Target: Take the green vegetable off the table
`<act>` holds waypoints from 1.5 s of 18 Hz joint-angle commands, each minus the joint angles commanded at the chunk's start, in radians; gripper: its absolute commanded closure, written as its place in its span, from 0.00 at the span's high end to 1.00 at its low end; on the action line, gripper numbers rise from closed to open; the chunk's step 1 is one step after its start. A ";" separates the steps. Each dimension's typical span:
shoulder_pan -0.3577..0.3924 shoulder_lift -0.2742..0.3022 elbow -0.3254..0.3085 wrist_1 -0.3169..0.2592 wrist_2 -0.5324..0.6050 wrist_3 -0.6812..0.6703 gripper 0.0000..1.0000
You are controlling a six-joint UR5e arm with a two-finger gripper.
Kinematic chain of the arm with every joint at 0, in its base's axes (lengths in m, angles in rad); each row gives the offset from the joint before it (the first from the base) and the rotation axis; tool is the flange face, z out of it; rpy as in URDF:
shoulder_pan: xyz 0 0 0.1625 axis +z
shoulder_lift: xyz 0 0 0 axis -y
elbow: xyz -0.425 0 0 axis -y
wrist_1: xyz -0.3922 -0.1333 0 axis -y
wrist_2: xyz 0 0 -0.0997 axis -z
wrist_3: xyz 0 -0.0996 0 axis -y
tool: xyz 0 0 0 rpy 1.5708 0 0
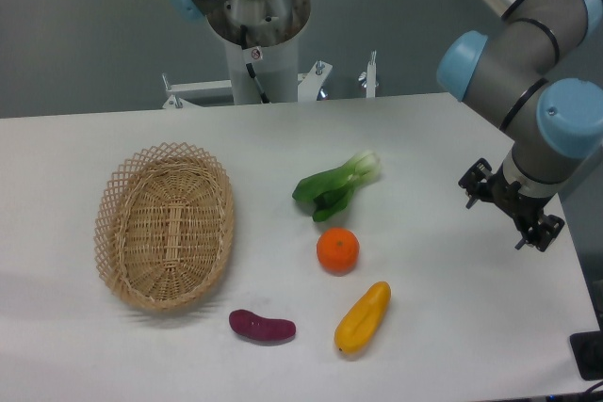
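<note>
The green vegetable (335, 186) lies on the white table (424, 138), right of centre, its dark leaves pointing to the lower left and its pale stem end to the upper right. Nothing touches it. My gripper (513, 206) hangs at the table's right edge, well to the right of the vegetable and above the surface. Its two black fingers show below the wrist. I can make out an open gap between them.
A woven wicker basket (165, 226) sits on the left. An orange (337, 249) lies just below the vegetable. A yellow elongated vegetable (363, 317) and a purple eggplant-like piece (262, 327) lie near the front edge. The arm's base column (256, 35) stands behind the table.
</note>
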 joint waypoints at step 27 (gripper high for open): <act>-0.038 0.282 -0.550 0.186 -0.043 0.067 1.00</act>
